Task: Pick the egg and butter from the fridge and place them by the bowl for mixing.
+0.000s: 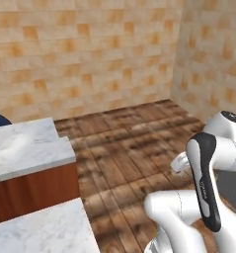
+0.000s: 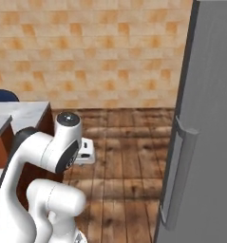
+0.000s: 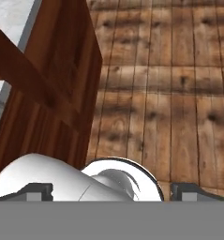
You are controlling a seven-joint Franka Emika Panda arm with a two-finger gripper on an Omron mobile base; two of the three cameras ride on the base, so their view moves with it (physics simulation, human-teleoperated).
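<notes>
The fridge (image 2: pixel 203 123) is seen at the right of the right base view, its grey door shut and its long handle (image 2: pixel 179 173) facing the wooden floor (image 1: pixel 134 143). Marble-topped wooden counters (image 1: pixel 25 148) are placed at the left. The gripper (image 3: pixel 111 190) is held above the floor, fingers spread wide, nothing between them.

This is a rendered home kitchen: a tall grey fridge (image 2: pixel 205 118) with a long door handle stands on wooden plank flooring (image 1: pixel 134 143), across from white marble countertops (image 1: pixel 25 148) on reddish-brown wooden cabinets (image 3: pixel 62 70), under tan tiled walls (image 1: pixel 90 49).
</notes>
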